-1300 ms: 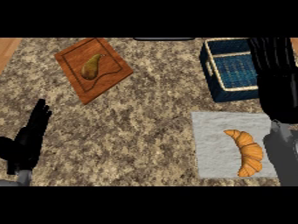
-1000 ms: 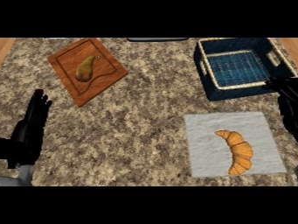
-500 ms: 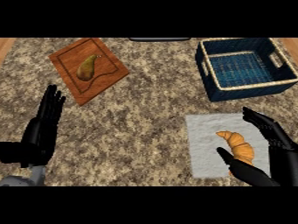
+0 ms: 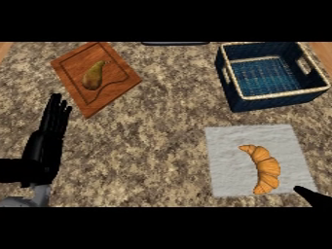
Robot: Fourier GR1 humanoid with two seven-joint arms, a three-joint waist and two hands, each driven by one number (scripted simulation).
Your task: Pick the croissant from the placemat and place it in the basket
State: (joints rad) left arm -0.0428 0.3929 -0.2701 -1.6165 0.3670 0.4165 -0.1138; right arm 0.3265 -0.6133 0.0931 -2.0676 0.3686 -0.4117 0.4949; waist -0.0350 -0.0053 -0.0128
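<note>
Right hand point(image 4: 325, 199): only a dark tip is showing at the lower right edge of the head view, just beside the placemat's near right corner. Whether it is open or curled cannot be told from so little; it is touching nothing visible and is carrying nothing.

Left hand point(image 4: 43, 148): fingers are lying straight and together, pointing up the view, thumb sticking out to the left. It is holding nothing and is resting over the counter point(image 4: 161, 121) at the left, well apart from the task's things.

Croissant point(image 4: 262, 168): lying on the placemat point(image 4: 230, 151), toward its right half, curved, one end pointing up and the other toward the near edge. Nothing is gripping it.

Basket point(image 4: 269, 99): dark blue with a pale rim, standing beyond the placemat at the upper right; its woven floor is showing, with nothing in it.

Cutting board point(image 4: 114, 90): wooden, tilted, upper left, bearing a pear point(image 4: 93, 75); neither is part of the task.

Progress, as a judgement: the pick is not yet made. Grasping, lifting, carrying to the basket and releasing are all remaining.
</note>
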